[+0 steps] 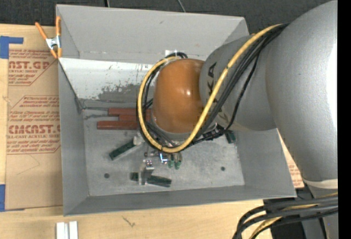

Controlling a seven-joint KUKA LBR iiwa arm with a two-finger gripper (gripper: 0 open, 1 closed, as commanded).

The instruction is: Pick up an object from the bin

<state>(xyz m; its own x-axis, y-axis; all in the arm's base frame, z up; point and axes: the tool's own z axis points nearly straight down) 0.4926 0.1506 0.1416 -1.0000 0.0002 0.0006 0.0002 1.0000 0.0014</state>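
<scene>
My grey arm (299, 95) rose nearest the lens, filling the right of the frame, with its orange cover (176, 98) and yellow and black cables (143, 106) at centre over the bin (137, 29). Below the cover, at lower centre, my gripper (163, 157) hung low over the floor; whether it was apart or together I could not tell. A small grey bit (147, 165) lay just beside it to the lower left. A dark green bar (159, 181) lay flat a little further down. A green strip (122, 150) lay tilted to the gripper's left. Two brown sticks (118, 118) lay side by side at the upper left, running under the cover.
</scene>
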